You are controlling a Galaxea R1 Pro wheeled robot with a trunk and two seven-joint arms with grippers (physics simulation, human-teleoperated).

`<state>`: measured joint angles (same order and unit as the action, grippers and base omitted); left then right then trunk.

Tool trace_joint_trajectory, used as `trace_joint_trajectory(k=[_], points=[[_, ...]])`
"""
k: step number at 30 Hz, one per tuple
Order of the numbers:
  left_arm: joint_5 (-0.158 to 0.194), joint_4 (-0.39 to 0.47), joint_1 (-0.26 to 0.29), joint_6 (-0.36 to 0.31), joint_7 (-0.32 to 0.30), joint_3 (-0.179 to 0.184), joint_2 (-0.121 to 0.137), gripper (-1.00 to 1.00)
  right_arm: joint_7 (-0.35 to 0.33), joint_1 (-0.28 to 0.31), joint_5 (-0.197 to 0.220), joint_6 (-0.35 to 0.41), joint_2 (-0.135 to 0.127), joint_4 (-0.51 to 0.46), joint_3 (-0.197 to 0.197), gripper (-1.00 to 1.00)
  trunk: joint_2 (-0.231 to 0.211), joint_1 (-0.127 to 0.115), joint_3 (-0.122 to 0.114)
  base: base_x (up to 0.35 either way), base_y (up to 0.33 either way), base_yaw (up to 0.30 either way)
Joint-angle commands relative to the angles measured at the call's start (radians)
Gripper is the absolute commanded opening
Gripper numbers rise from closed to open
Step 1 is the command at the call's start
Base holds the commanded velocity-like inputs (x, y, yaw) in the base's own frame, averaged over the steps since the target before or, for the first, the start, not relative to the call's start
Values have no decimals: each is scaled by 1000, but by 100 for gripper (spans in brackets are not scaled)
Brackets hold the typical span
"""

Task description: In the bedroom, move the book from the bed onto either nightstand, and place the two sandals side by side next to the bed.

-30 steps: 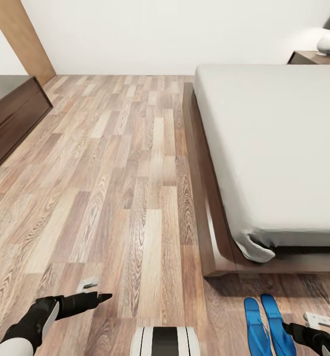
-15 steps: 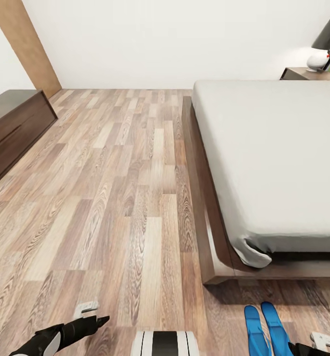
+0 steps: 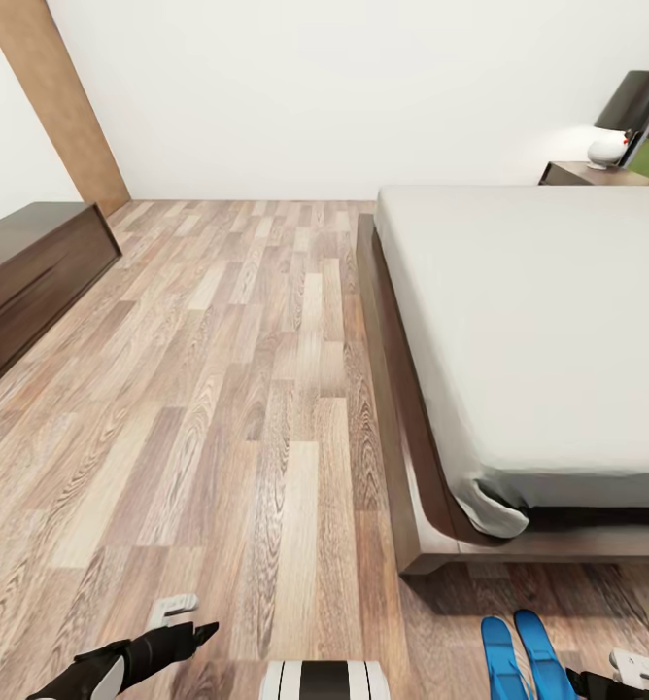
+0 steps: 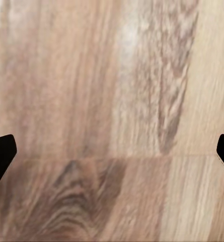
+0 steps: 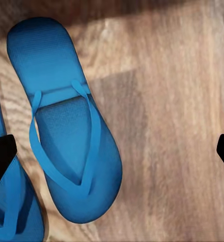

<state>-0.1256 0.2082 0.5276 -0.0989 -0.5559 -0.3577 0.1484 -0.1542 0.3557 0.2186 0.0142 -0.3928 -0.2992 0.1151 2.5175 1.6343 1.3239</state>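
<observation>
Your right gripper [image 5: 112, 151] hangs spread and empty just above the sandals [image 3: 519, 656], lying side by side, long axes toward the bed [image 3: 402, 408].

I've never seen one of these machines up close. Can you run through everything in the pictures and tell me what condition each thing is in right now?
left gripper: open, holding nothing, above bare floor.
right gripper: open, holding nothing, over the sandals.
sandals: flat on the floor, side by side, at the foot of the bed.
bed: mattress top bare where visible, no book seen.
nightstand: beyond the bed, carrying a lamp.
long cabinet: closed, against the wall.
</observation>
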Motion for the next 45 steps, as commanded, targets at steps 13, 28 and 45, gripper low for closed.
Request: trace_joint_trajectory(k=[13, 28, 45], points=[[-9, 2, 0, -2, -6, -9, -1, 100, -5, 0, 7, -3, 1, 1, 5, 100, -3, -6, -50, 0, 0, 0], [-9, 2, 0, -1, -6, -9, -1, 100, -5, 0, 7, -3, 2, 2, 5, 100, -6, -13, -108, 0, 0, 0], [-9, 2, 0, -1, -6, -9, 0, 100, -4, 0, 4, -6, 2, 51, 4, 100, -10, -20, -173, 0, 0, 0]])
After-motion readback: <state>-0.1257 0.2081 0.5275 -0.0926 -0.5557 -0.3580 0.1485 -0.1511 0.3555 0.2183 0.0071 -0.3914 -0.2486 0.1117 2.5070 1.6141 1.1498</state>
